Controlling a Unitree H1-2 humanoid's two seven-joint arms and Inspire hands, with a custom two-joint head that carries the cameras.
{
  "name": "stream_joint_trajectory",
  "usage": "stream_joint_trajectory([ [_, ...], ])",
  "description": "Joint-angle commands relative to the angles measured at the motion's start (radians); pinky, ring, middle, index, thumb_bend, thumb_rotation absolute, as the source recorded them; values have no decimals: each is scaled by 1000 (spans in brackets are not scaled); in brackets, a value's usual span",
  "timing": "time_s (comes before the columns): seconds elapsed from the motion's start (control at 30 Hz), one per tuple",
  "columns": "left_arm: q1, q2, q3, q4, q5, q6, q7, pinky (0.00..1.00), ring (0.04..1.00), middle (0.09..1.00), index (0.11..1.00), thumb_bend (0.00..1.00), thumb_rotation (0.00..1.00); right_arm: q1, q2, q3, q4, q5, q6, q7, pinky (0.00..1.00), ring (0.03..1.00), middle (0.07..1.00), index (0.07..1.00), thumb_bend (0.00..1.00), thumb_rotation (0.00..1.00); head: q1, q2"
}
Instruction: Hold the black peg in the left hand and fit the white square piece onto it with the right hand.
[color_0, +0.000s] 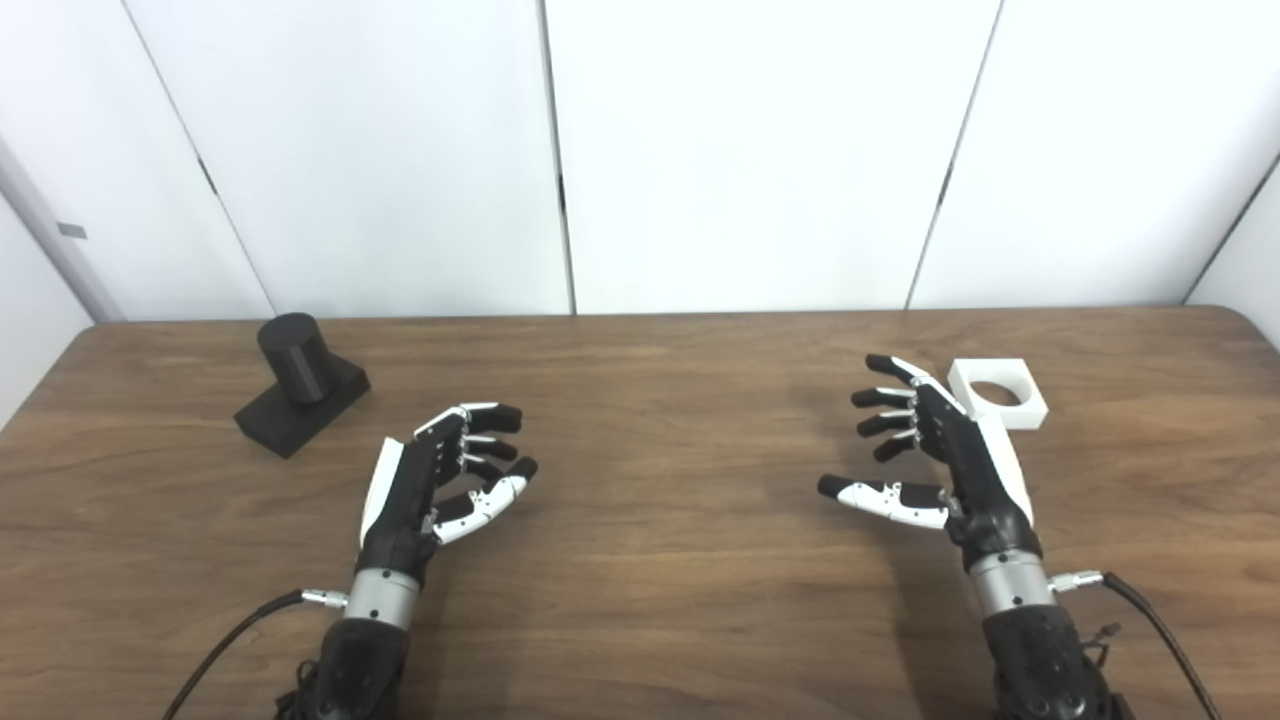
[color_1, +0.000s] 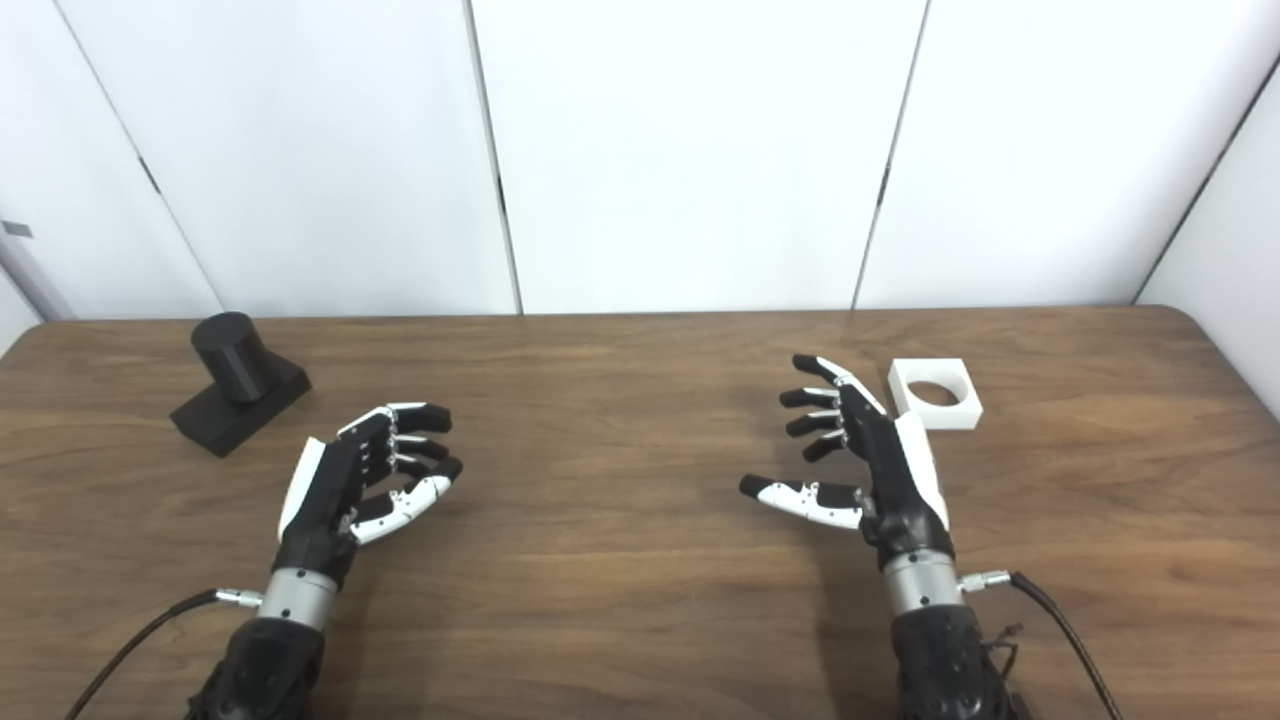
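Both hands hang empty with fingers apart: the left hand (color_0: 440, 480) lower left, the right hand (color_0: 935, 450) beside the white square plastic piece with a round hole (color_0: 1000, 393) at right. The black cylindrical peg on its block base (color_0: 300, 395) stands upper left; a careless reach could topple it

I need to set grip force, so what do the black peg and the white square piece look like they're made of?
Black peg: probably matte plastic, possibly printed; dull and even, no glare. White square piece: likely matte white plastic, with crisp edges and a round hole.
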Motion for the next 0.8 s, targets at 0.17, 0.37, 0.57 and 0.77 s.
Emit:
stream_joint_trajectory([
  [0.17, -41, 5, -3, -30, -1, -16, 3, 512, 609, 686, 647, 516, 18, -29, -13, -4, -27, -1, -28, -7, 479, 601, 693, 799, 675, 0, 2, 1],
  [0.37, -36, -2, -14, -34, 17, -8, 8, 523, 620, 698, 657, 520, 45, -24, -21, -9, -29, 4, -22, -1, 486, 612, 695, 793, 678, 3, 112, -21],
  [0.57, -42, -34, -38, -29, 27, 15, 17, 547, 650, 693, 657, 544, 119, -19, -42, -25, -58, 29, -3, 19, 501, 615, 705, 803, 640, 0, 256, -32],
  [0.77, -45, -53, -55, -31, 42, 19, 21, 551, 650, 691, 649, 547, 106, -16, -46, -43, -79, 59, 10, 32, 500, 604, 701, 800, 629, 0, 296, -36],
])
